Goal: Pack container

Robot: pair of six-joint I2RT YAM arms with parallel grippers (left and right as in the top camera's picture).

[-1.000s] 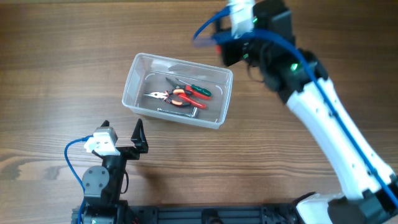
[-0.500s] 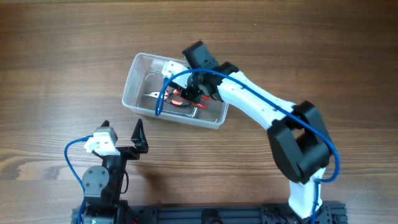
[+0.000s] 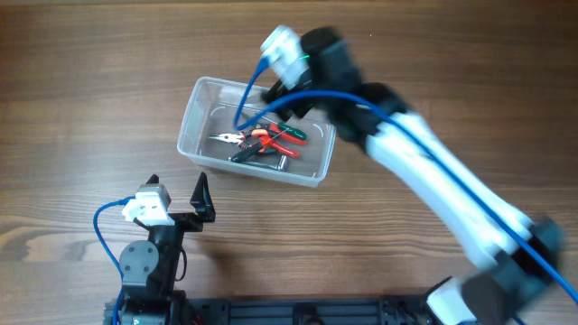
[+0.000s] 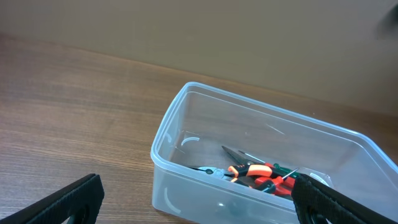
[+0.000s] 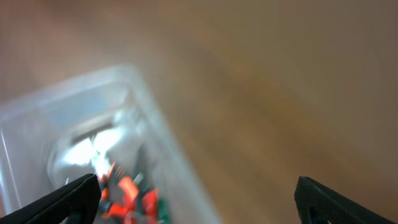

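Right tool seems spread; overhead shows container, pliers.

Blur smears the right arm overhead and the container in the right wrist view.

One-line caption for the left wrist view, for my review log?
Open left gripper faces the clear container on a wooden table, orange- and red-handled hand tools lying inside.
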